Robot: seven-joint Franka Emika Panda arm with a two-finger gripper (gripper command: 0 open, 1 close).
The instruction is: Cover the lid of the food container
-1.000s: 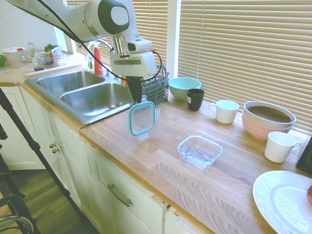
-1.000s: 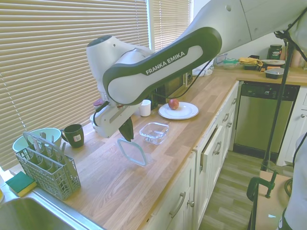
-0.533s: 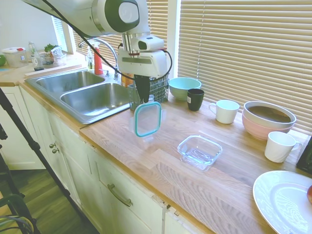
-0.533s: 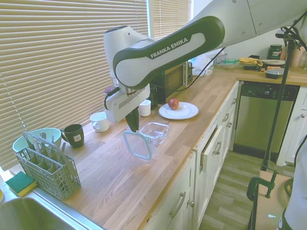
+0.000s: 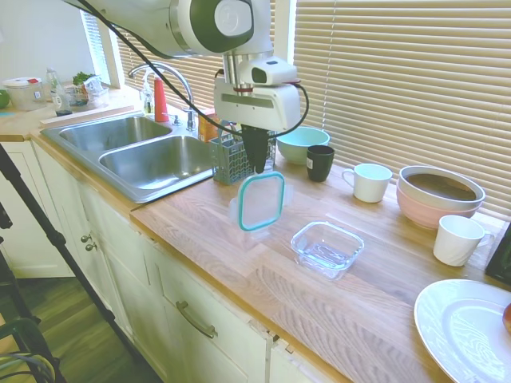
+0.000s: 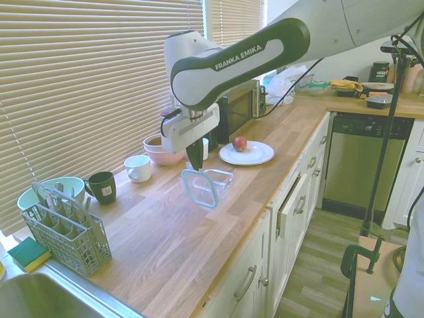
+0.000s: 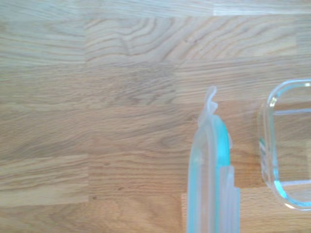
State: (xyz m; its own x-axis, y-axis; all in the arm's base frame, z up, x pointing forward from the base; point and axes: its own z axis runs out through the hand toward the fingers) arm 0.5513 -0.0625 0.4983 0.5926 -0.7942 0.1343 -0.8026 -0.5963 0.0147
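Observation:
The lid (image 5: 261,201), clear plastic with a teal rim, hangs on edge above the wooden counter, and my gripper (image 5: 257,169) is shut on its top edge. From the other side the lid (image 6: 201,188) dangles below the gripper (image 6: 195,165). The food container (image 5: 327,248), a shallow clear glass dish, sits open on the counter a short way right of the lid; in the second exterior view the container (image 6: 218,179) is partly behind the lid. The wrist view shows the lid (image 7: 211,184) edge-on beside the container (image 7: 290,145).
A grey cutlery basket (image 5: 239,155), teal bowl (image 5: 302,144), black mug (image 5: 320,162), white cups (image 5: 370,182) (image 5: 457,239) and pink bowl (image 5: 439,194) line the back. A sink (image 5: 152,159) lies left, and a white plate (image 5: 463,327) stands front right.
My gripper has carried the lid to the right along the counter, away from the sink and closer to the food container. The container has not moved.

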